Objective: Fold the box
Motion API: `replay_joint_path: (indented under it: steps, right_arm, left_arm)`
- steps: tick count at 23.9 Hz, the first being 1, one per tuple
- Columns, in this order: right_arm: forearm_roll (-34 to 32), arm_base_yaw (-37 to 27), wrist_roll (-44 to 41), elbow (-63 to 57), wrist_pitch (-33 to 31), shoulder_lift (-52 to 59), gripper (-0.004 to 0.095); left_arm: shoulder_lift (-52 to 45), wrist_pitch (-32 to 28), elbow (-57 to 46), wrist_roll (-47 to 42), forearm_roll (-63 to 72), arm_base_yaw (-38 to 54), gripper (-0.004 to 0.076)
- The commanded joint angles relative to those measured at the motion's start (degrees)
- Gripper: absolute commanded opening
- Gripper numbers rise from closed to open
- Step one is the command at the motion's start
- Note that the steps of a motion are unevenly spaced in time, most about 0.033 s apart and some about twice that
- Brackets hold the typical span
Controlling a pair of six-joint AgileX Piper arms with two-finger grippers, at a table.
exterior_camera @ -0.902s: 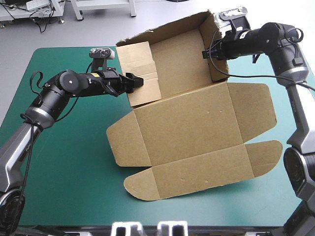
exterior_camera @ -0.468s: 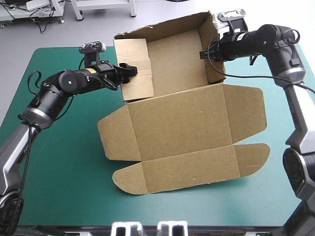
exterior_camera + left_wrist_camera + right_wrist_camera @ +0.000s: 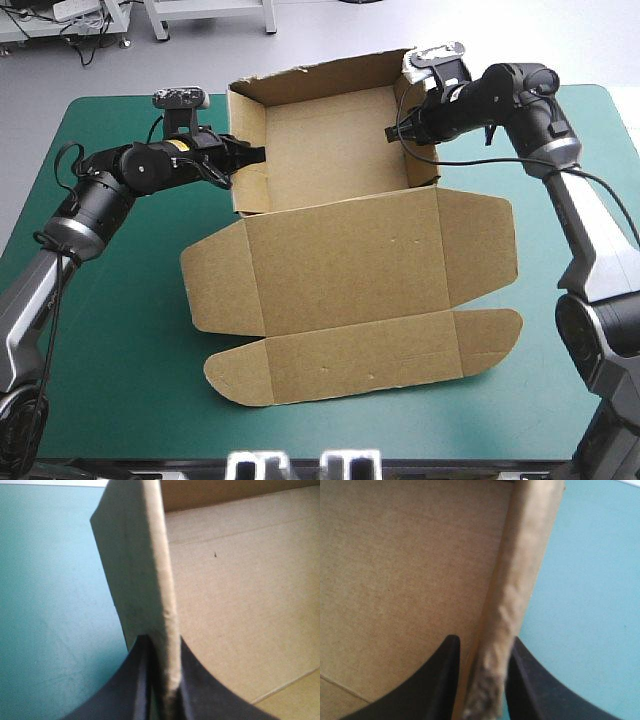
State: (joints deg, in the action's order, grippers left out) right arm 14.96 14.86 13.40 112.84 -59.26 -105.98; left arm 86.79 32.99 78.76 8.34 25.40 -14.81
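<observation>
Evidently light, stiff yet easily creased, the brown box (image 3: 350, 270) is shown from above, held up over the teal-green cover (image 3: 120, 330), its tray toward 12 o'clock, its lid flat toward 6; hold is best taken on the wall rims. The side walls are pinched by the left gripper (image 3: 255, 155) at 9 o'clock and the right gripper (image 3: 392, 133) at 3. At the left wrist, the upright wall edge (image 3: 162, 580) is clamped between all-but-closed black fingers (image 3: 200, 685). At the right wrist, the opposite wall (image 3: 520, 580) is nipped likewise.
</observation>
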Motion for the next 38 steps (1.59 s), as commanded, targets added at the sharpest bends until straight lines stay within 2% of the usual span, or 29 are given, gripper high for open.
replay_joint_path:
  steps: [1, 5, 6, 8, 12, 19, 23, 27, 38]
  right_arm:
    - [2.72, 1.28, 0.32, 1.22, -1.93, 1.27, -0.0024]
    - [-1.06, 1.28, -0.99, 1.22, -7.28, -0.73, -0.0024]
    - [-2.34, 1.28, -1.32, 1.22, -10.06, -1.43, -0.0024]
    - [-3.59, 1.28, -1.68, 1.22, -12.29, -2.26, -0.0024]
    - [-4.7, 1.28, -4.69, 1.22, -12.68, -3.45, -0.0024]
    - [-5.27, 1.56, -8.2, 1.22, -12.68, -6.31, -0.0024]
    - [-7.98, 2.81, -8.23, 1.22, -12.68, -8.01, -0.0024]
    - [-11.58, 3.62, -8.23, 1.22, -12.68, -8.5, -0.0024]
    - [-12.5, 3.62, -8.23, 1.22, -12.68, -9.24, -0.0024]
  left_arm:
    - [-2.46, -1.01, 2.05, -0.31, 3.64, -1.11, -0.001]
    - [-0.79, 3.34, 2.05, -0.31, 1.07, -1.11, -0.001]
    - [0.64, 7.22, 2.05, -0.95, -0.96, -1.11, -0.001]
    - [2.59, 10.95, 2.05, -0.95, -2.19, -1.11, -0.001]
    - [5.78, 15.2, 2.05, -0.95, -2.86, -1.11, -0.001]
    - [9.83, 17.04, 6.23, -0.76, -6.4, -2.62, -0.001]
    - [13.55, 24.24, 15.08, -2.38, -13.12, -5.1, -0.001]
    - [17.5, 29.99, 18.22, -4.32, -23.74, -8.97, -0.001]
    - [20.3, 30.57, 18.22, -4.32, -26.64, -9.69, -0.0009]
